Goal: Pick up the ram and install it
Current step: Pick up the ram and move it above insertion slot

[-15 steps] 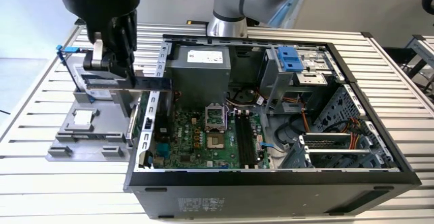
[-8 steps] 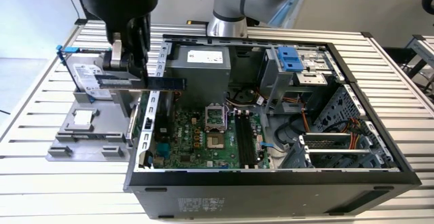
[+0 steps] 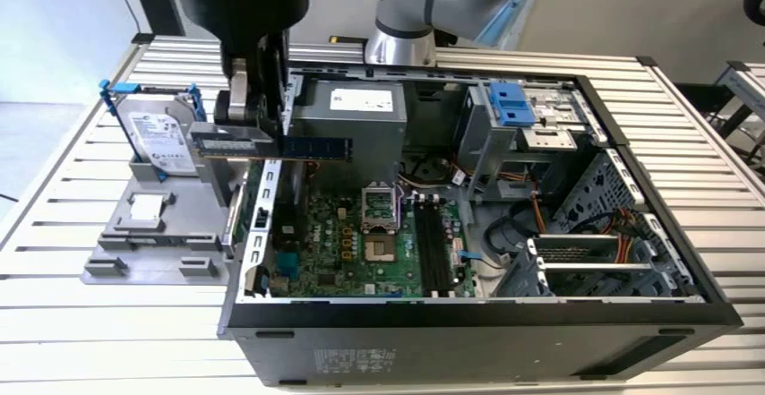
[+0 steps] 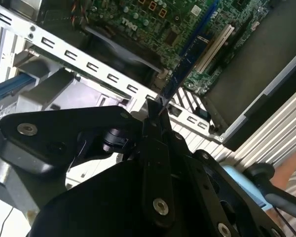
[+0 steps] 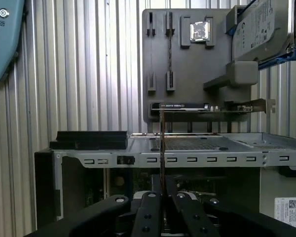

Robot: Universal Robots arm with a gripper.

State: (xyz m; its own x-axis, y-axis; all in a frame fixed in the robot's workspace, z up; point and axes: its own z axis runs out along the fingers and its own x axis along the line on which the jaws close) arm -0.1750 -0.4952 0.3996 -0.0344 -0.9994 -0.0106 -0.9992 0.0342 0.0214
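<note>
While the claw (image 3: 272, 133) hangs by the case's slotted wall, its black fingers are pinched narrow on the ram (image 3: 321, 148) near its middle. The ram is a thin flat blue board with dark chips. It juts out on both sides of the fingertips, with one end out over the case interior. In the first wrist view it is edge-on, a hairline strip (image 5: 162, 143) rising from between the finger pads (image 5: 149, 210). In the second wrist view the blue edge (image 4: 190, 54) runs away from the claw (image 4: 156, 109) across the green motherboard (image 4: 153, 15).

The computer case (image 3: 478, 310) is matte black sheet metal, lying open side up. Its wall nearest the claw is a bare steel strip punched with rectangular slots (image 5: 197, 159). The ram is in open air, touching only the fingers.

Beyond the ram's tip are the grey power supply box (image 3: 353, 117) and the square CPU socket (image 3: 378, 205). The long black memory slots (image 3: 433, 252) are well apart from the claw, deeper in the case. Cables (image 3: 514, 180) and a drive cage (image 3: 526, 113) crowd the far side.

Behind the claw, outside the case, is a grey plastic fixture plate (image 3: 143, 243). On it are a silver hard drive (image 3: 159, 140) upright in a blue frame and an expansion card (image 5: 187, 106) on edge. Everything sits on a ribbed aluminium table (image 3: 107, 323).
</note>
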